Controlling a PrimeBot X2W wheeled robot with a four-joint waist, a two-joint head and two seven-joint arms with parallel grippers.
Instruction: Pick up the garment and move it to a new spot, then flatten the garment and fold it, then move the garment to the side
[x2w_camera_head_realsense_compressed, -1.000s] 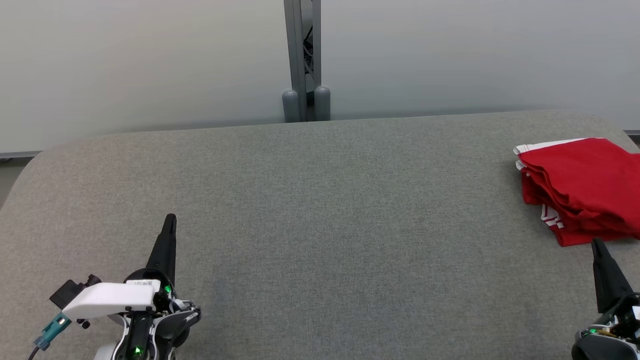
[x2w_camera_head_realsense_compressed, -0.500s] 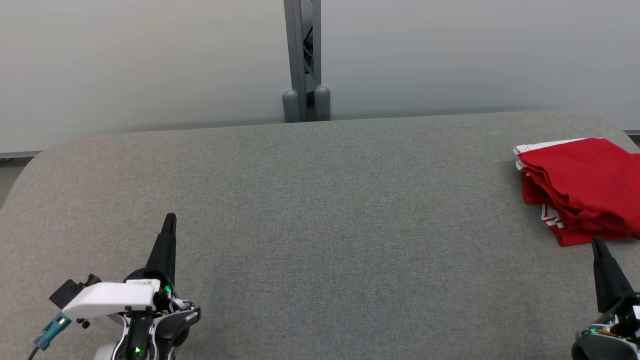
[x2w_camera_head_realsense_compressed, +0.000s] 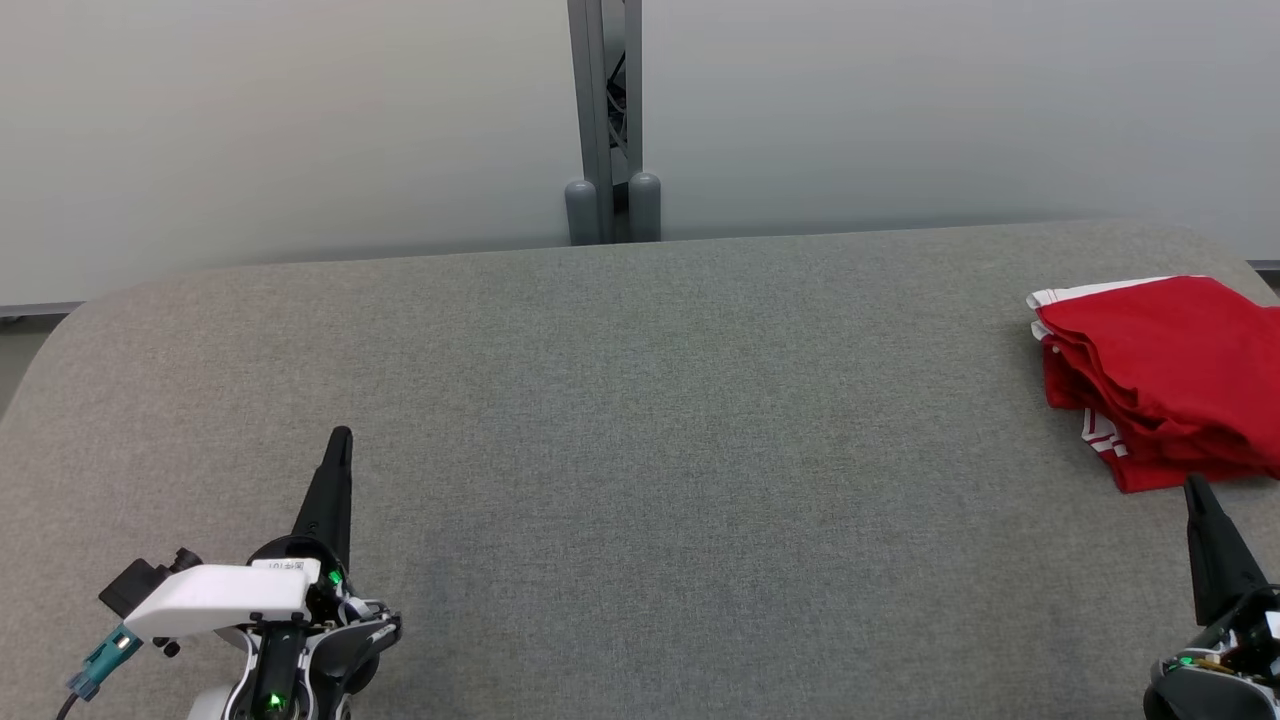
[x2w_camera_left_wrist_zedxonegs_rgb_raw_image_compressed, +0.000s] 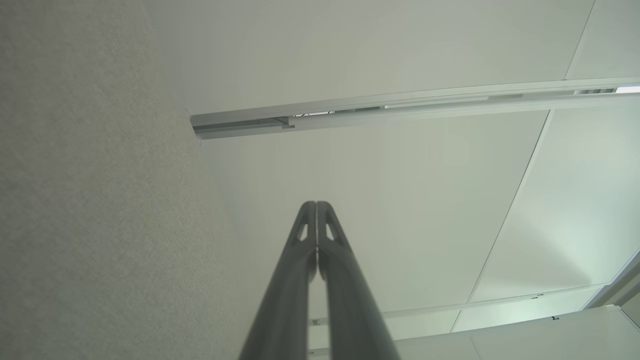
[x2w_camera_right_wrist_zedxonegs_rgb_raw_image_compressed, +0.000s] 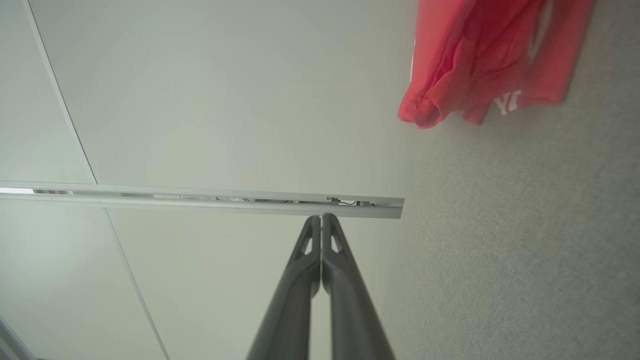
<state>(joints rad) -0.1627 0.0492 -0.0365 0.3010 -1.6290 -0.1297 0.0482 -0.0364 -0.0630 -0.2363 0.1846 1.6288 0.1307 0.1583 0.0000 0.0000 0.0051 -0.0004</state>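
A red garment (x2w_camera_head_realsense_compressed: 1165, 375) with white stripes lies folded in a stack at the right edge of the grey fabric table (x2w_camera_head_realsense_compressed: 640, 450); the right wrist view shows the garment (x2w_camera_right_wrist_zedxonegs_rgb_raw_image_compressed: 480, 55) at its upper right. My left gripper (x2w_camera_head_realsense_compressed: 340, 440) is shut and empty at the lower left, far from the garment; its two fingers meet at the left gripper's tip (x2w_camera_left_wrist_zedxonegs_rgb_raw_image_compressed: 316, 205). Just in front of the garment's near edge my right gripper (x2w_camera_head_realsense_compressed: 1195, 487) stands shut and empty, the fingers pressed together at the right gripper's tip (x2w_camera_right_wrist_zedxonegs_rgb_raw_image_compressed: 321, 217).
A grey metal post (x2w_camera_head_realsense_compressed: 605, 120) rises behind the table's far edge in front of a pale wall. The table's corners are rounded. A wide stretch of bare grey fabric lies between the two grippers.
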